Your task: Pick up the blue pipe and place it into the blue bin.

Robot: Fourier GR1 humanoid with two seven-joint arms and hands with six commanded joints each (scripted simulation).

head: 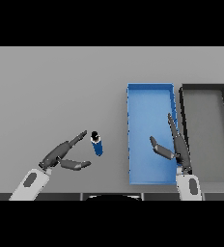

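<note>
- grey table (46, 87), blue bin (150, 91) beside a black bin (203, 88).
- left hand (61, 155) spread and empty, near the blue pipe (97, 143); it should straddle the pipe before closing.
- right hand (174, 147) relaxed, empty, over the blue bin.

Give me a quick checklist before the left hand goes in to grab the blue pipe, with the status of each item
1. Blue pipe on the table, nothing lying against it: ok.
2. Left hand open, thumb and fingers spread toward the pipe: ok.
3. Left hand around the pipe: not ok, it sits just beside it, not touching.
4. Blue bin holds nothing: ok.
5. Right hand out of the way: ok, it hovers open over the bin's right side.
6. Black bin apart from the pipe: ok.
</note>
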